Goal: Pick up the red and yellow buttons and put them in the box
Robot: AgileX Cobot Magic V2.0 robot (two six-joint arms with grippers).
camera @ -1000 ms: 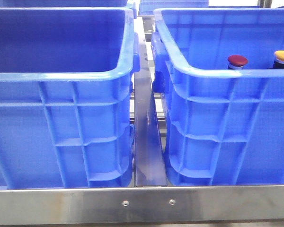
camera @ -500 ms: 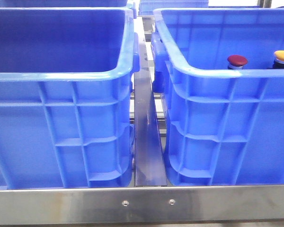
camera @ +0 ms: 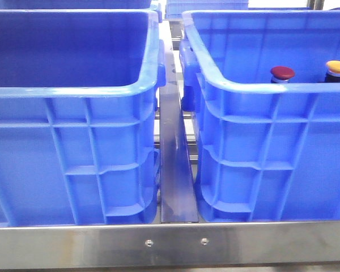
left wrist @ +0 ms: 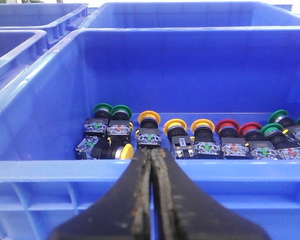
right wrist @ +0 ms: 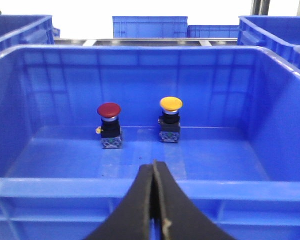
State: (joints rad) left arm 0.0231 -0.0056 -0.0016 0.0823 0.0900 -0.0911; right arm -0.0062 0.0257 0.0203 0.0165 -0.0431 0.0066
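The red button (right wrist: 109,110) and the yellow button (right wrist: 170,104) stood upright, apart from each other, on the floor of the right-hand blue crate (camera: 260,85). The right pincer (right wrist: 154,172) was fully closed on nothing, outside that crate's near rim. The left pincer (left wrist: 151,159) was likewise closed and empty, before another crate (left wrist: 40,170) of assorted push buttons (left wrist: 200,137). No writing was legible.

Steel bench (camera: 175,242) — two blue crates, left (camera: 73,153) and right (camera: 272,158), side by side
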